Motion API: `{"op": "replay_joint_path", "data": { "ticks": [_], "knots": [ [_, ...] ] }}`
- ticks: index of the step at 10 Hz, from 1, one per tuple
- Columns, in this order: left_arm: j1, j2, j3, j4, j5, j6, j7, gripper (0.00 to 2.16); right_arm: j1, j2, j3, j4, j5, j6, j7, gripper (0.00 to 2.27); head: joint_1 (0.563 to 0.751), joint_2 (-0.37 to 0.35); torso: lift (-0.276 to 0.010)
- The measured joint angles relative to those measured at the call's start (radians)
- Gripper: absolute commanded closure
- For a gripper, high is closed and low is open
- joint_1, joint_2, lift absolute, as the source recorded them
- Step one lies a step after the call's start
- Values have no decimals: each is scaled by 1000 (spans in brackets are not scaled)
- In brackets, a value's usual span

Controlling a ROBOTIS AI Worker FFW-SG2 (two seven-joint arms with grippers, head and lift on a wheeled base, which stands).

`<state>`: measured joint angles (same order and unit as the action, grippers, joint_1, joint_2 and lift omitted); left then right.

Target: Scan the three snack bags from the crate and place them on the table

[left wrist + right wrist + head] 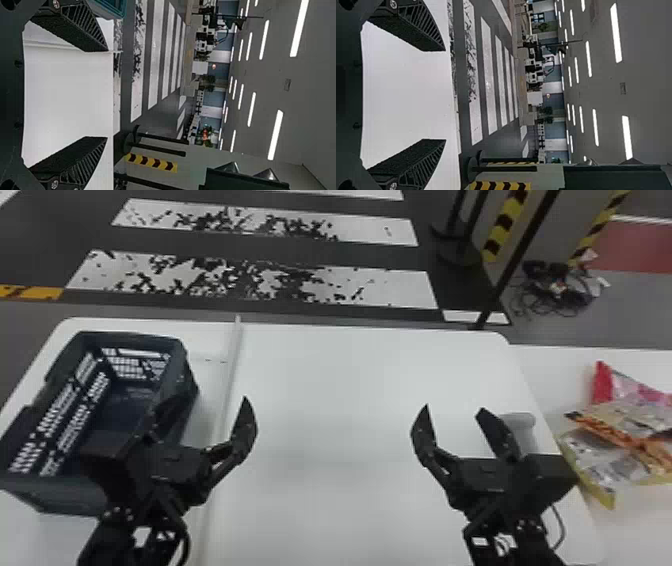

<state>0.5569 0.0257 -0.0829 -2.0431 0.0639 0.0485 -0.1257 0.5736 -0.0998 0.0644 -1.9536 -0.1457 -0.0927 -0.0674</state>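
My left pincer (107, 94) stands wide open with nothing between its fingers, held near the crate (60, 495) at the desk's (330, 390) left edge; my right pincer (454, 408) is just as widely parted and grips nothing, over the desk's right part. The snack bags lie well apart from the crate, on a second white surface (640, 535) just beyond the desk's right edge: a pink-and-red bag (603, 382) farthest from me, an orange-marked bag (615, 435) overlapping it, and a yellow-edged bag (595, 460) nearest me. With all three heaped there and both hands free, I judge the placing done and myself at the very end of the task, though I cannot tell from here whether each one got its scan. A pale rounded object (522, 422) sits partly behind my right fingers; I can't say what it is. As I see it, the next move calls for no grasp at all, only drawing both arms back. I'd lift the right one clear of that object first and keep the left from catching the crate's rim.
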Motion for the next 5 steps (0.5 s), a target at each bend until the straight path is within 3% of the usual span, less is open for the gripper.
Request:
{"op": "replay_joint_path", "data": {
  "ticks": [5],
  "knots": [
    [-2,-2,5,5,0,3,2,87,-1,-1,3,4,0,-9,0,66,695,-83,-62]
  ]
}}
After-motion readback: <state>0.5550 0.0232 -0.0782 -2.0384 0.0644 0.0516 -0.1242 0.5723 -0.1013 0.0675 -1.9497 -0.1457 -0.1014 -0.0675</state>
